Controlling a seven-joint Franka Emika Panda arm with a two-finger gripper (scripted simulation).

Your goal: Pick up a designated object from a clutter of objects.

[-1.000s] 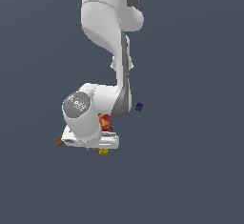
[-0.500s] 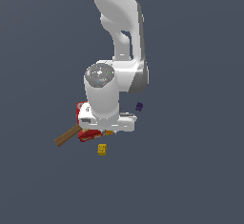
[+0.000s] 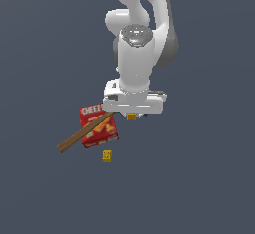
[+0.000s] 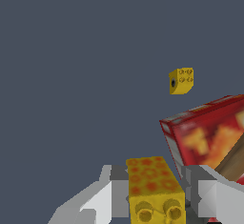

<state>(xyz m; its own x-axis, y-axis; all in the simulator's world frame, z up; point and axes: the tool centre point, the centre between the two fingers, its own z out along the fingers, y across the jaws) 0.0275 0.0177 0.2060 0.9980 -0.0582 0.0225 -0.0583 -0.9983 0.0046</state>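
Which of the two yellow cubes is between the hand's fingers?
The yellow cube beside the red box, between the hand's fingers. The other cube sits alone.

The light was soft and even in both pictures. The flat grey-blue ground showed no clear shadows and no glare. The white arm looked brightest on its top and greyer down its sides, so the light seemed to come from above. Both pictures were a bit blocky and coarse. The writing on the red box was fuzzy. Straight edges did not bend near the borders.
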